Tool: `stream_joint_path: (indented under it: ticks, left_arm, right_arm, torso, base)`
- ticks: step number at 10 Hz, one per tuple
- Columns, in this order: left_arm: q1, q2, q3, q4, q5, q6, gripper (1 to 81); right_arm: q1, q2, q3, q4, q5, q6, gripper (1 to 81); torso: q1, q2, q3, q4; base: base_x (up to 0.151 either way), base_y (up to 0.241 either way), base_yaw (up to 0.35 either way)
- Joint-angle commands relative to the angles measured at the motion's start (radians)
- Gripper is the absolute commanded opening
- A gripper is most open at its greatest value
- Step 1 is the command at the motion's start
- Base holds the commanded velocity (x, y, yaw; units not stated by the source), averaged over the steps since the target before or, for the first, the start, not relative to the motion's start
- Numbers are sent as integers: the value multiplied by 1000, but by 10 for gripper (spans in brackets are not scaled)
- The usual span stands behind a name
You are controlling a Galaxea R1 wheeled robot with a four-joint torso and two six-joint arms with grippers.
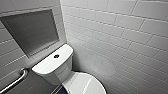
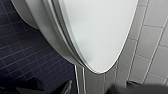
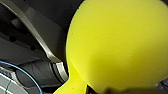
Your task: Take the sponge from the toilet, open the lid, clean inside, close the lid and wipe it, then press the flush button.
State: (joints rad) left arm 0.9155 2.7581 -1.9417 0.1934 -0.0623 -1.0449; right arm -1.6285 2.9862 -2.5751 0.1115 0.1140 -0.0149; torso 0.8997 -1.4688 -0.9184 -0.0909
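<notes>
The white toilet [image 1: 53, 62] stands in the corner, with its round flush button [image 1: 56, 56] on the flat tank top. The oval lid [image 1: 86, 83] lies down over the bowl. In the left wrist view the lid [image 2: 100, 32] shows from the side, close to the tiled wall, and my left gripper [image 2: 91, 90] hangs open beside its front tip, holding nothing. The bright yellow-green sponge [image 3: 117, 45] sits very close in the right wrist view, with my right gripper [image 3: 105, 90] shut on it.
A metal grab bar [image 1: 15, 81] runs along the left wall below a recessed niche [image 1: 31, 31]. White tiled wall [image 1: 120, 37] stands close on the toilet's right. Dark blue floor tiles [image 2: 22, 55] lie beside the bowl.
</notes>
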Motion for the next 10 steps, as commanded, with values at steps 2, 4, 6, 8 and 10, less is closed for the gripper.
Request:
stream_joint_path:
  ticks: [2, 4, 6, 8, 10]
  left_arm:
    - [-89, 63, -30, 26, 45, 3, 811]
    - [-106, 74, -31, 21, 41, 2, 811]
    - [-125, 78, -45, 18, 3, -4, 811]
    - [-138, 106, -107, 12, -28, -6, 811]
    - [-145, 132, -157, 11, -31, -20, 811]
  right_arm:
    - [-18, -2, 3, 0, -82, 1, 10]
    - [-18, -2, 1, 0, -82, 1, 10]
    - [-20, 0, 0, 0, -82, 0, 10]
    - [-21, 0, 0, 0, -82, 1, 10]
    - [-23, 0, -6, 0, -82, 1, 10]
  torso:
    - [0, 0, -88, 0]
    - [0, 0, -69, 0]
    - [0, 0, -85, 0]
    - [0, 0, -84, 0]
    - [0, 0, -85, 0]
  base:
    - [0, 0, 0]
    - [0, 0, 0]
    - [0, 0, 0]
    - [0, 0, 0]
    - [0, 0, 0]
